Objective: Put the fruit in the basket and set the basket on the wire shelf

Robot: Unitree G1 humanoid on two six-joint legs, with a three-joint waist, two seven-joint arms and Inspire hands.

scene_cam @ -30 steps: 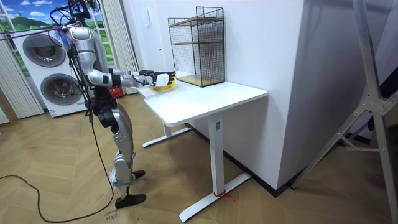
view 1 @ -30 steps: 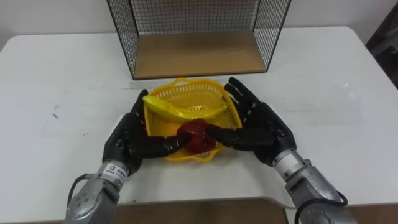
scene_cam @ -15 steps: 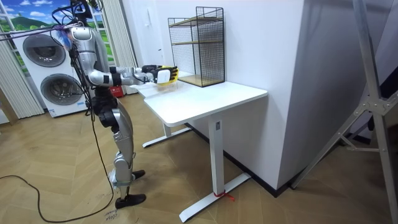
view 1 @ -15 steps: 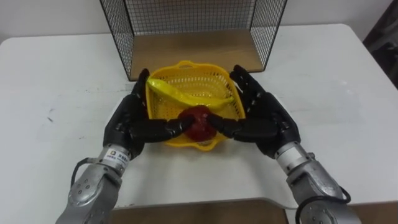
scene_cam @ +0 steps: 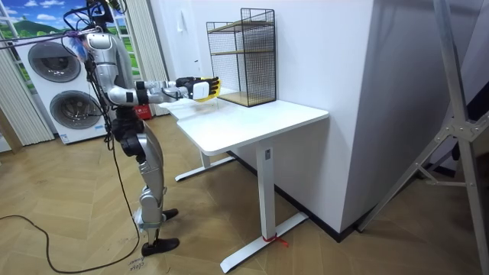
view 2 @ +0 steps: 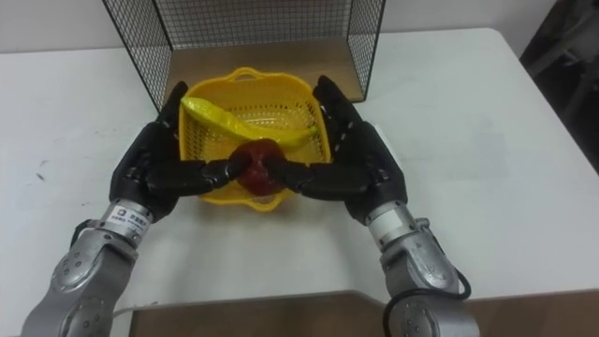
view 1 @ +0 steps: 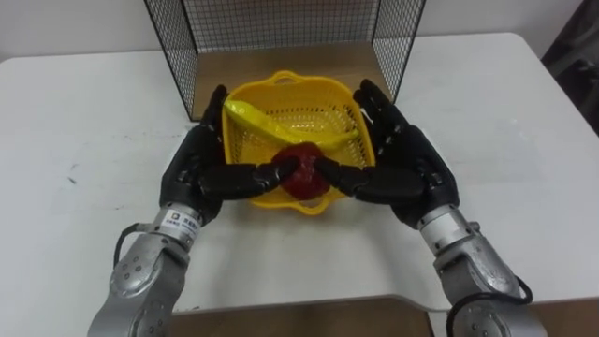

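The yellow basket (view 1: 311,114) sits clamped between the two hands, just in front of the wire shelf (view 1: 173,47), its far rim already over the near edge of the shelf's wooden board (view 1: 234,61). Inside it, the banana (view 1: 281,131) lies slantwise from the far left corner to the right wall, and the red apple (view 1: 301,176) rests against the near wall.

The left hand (view 1: 192,173) lies flat against the basket's left side and the right hand (view 1: 412,168) against its right. The fingers are straight, slightly spread and pointing away from the robot, while both thumbs stretch inward along the near rim and almost meet at the apple. This looks like a squeeze from both sides, not a hooked grasp (a soft mesh wall gives little to hold otherwise), and the thumbs probably stop the basket from tipping toward the robot.

In the room view the robot stands upright at the end of the white table (view 1: 84,122) with both arms stretched forward, and the basket appears lifted off the tabletop.
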